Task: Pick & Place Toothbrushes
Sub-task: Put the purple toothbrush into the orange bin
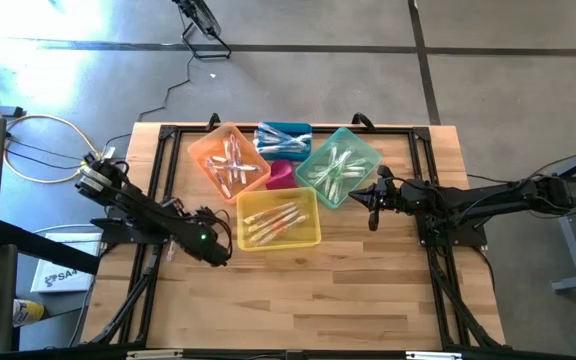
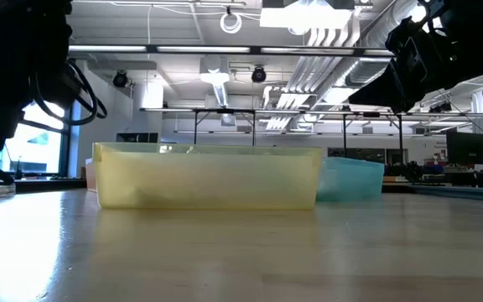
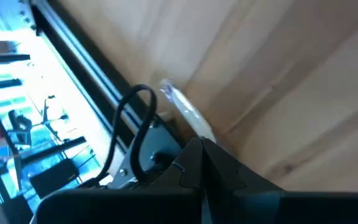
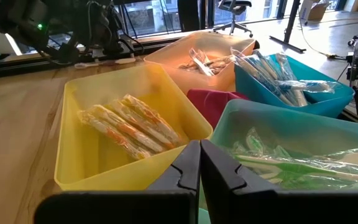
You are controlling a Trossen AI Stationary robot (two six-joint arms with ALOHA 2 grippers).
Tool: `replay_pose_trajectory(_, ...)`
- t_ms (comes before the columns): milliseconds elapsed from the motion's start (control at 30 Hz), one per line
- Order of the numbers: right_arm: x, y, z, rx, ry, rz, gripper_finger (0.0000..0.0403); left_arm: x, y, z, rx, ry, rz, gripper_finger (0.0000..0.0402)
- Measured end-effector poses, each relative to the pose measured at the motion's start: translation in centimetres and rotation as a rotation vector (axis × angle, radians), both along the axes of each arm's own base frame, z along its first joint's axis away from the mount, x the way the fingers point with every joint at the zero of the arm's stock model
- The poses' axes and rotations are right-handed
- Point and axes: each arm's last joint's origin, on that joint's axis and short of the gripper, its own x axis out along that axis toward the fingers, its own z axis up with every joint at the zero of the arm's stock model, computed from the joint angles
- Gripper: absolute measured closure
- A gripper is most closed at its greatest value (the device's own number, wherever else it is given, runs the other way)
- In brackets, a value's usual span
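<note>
Looking for the toothbrushes [image 1: 276,222]?

Lying sorted in four bins mid-table: orange-trimmed in the yellow bin [image 1: 313,238], green in the teal bin [image 1: 368,150], blue in the blue bin [image 1: 298,128], more in the orange bin [image 1: 203,150]. Cannot tell about the small pink bin [image 1: 280,178] wedged between them.

Any outside the bins?

Just one toothbrush [image 3: 182,111], in a clear wrapper, seen from the left wrist against the bare wood.

Held?

Not, by the look of it, in the left gripper [image 3: 202,146]: fingers closed together with nothing between them.

And where, exactly?

On the table, just beside the left frame rail.

Right gripper [image 4: 200,149]?

Fingers pressed shut, holding nothing. Hanging just beside the teal bin, on the side away from the orange one, aimed across the bins toward the left arm.

Bins touching?

Crowded corner to corner around the pink one; yellow nearest the table's front.
</note>
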Motion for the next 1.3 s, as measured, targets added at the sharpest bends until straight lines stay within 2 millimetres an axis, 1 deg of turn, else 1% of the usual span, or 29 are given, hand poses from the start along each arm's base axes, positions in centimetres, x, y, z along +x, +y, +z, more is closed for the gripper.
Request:
replay_pose_trajectory(167,0.0,0.0,0.0,0.0,0.0,0.0,0.0399,0.1,-0.1,-0.2,-0.056,0.039,-0.076,0.0401)
replay_pose_trajectory(333,0.0,0.0,0.0,0.003,-0.001,-0.001,0.0399,-0.2,0.6,-1.9,-0.171,0.065,-0.067,0.0401)
replay_pose_trajectory(467,0.0,0.0,0.0,0.003,-0.001,-0.001,0.0399,-0.6,1.4,-3.0,-0.211,0.101,-0.086,0.0401)
replay_pose_trajectory(567,0.0,0.0,0.0,0.003,-0.001,-0.001,0.0399,-0.6,1.9,-3.0,-0.234,0.137,-0.112,0.0401)
replay_pose_trajectory(700,0.0,0.0,0.0,0.003,-0.001,-0.001,0.0399,-0.5,2.5,-3.0,-0.308,0.184,-0.147,0.0401)
replay_pose_trajectory(933,0.0,0.0,0.0,0.003,-0.001,-0.001,0.0399,-0.2,3.6,-3.0,-0.346,0.208,-0.162,0.0401)
replay_pose_trajectory(1167,0.0,0.0,0.0,0.003,-0.001,0.0,0.0399,-0.4,3.8,-2.9,-0.344,0.232,-0.151,0.0401)
replay_pose_trajectory(1300,0.0,0.0,0.0,0.003,-0.001,0.0,0.0399,-0.8,3.9,-3.5,-0.349,0.224,-0.161,0.0401)
